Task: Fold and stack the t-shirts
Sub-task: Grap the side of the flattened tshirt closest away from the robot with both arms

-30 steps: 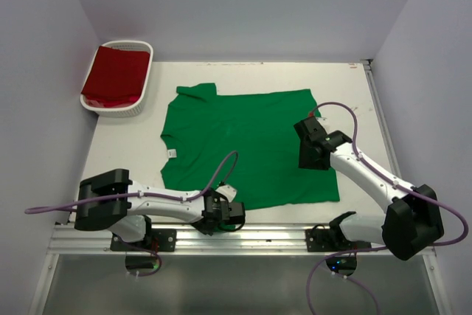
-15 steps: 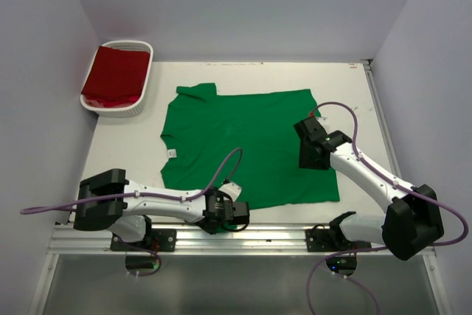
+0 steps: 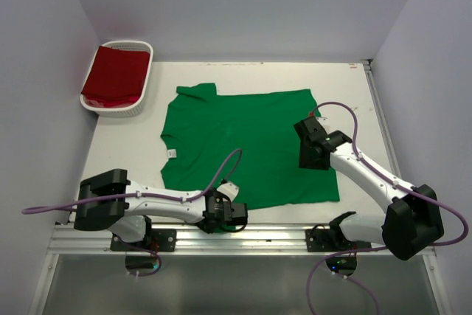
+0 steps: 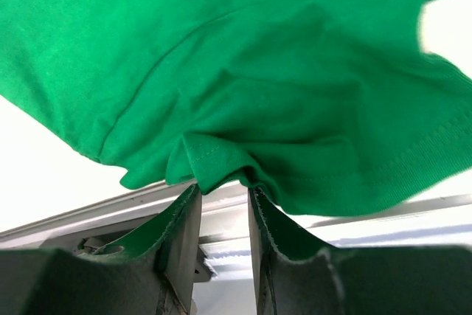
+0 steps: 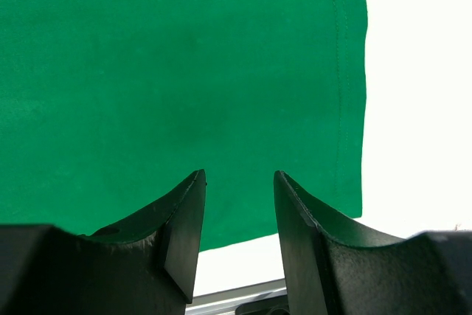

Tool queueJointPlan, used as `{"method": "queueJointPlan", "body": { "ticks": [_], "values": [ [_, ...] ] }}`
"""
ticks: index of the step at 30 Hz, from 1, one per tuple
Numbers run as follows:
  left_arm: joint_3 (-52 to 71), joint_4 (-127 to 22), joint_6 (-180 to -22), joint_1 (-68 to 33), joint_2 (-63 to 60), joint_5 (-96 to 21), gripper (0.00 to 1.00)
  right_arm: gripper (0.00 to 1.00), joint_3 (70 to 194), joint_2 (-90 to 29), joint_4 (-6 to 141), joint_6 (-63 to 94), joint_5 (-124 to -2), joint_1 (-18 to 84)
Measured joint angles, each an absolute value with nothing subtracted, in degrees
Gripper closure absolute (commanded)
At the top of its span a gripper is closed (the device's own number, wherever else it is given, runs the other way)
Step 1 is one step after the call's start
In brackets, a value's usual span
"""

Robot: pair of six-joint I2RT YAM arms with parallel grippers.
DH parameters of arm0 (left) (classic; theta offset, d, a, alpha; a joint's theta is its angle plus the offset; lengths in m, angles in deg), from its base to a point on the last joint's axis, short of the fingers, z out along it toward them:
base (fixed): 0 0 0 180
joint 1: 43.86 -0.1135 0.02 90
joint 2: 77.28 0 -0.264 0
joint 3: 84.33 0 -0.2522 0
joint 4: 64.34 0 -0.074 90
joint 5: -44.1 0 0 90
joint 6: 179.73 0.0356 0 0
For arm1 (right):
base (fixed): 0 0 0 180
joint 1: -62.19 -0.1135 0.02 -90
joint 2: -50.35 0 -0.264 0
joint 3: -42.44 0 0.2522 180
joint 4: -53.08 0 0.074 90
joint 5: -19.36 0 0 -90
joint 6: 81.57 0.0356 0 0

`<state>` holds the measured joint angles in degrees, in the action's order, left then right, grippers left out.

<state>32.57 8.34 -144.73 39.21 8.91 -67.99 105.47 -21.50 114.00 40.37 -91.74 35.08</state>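
Nudged slightly since a second ago, my left gripper [image 4: 221, 191] is part open at the green shirt's near edge; right gripper [image 5: 240, 178] gapes above it. Red shirt [image 3: 116, 73] in basket [image 3: 112, 109].

Green t-shirt [image 4: 295, 71] is matt knit cloth, basket [image 3: 114, 108] slatted plastic, table [image 3: 354, 97] smooth white.

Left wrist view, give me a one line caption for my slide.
Left gripper stands part open at a puckered edge of the green t-shirt beside the metal rail.
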Motion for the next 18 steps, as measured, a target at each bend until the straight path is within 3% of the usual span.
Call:
{"method": "queueJointPlan", "body": {
  "ticks": [12, 18],
  "values": [
    [32.7, 6.8, -141.5, 39.2, 10.3, -71.9, 0.67, 0.55, 105.5, -21.5, 114.0, 40.4, -91.7, 35.1],
    [30.3, 7.4, -139.9, 39.2, 10.3, -73.7, 0.61, 0.55, 105.5, -21.5, 114.0, 40.4, -91.7, 35.1]
  ]
}}
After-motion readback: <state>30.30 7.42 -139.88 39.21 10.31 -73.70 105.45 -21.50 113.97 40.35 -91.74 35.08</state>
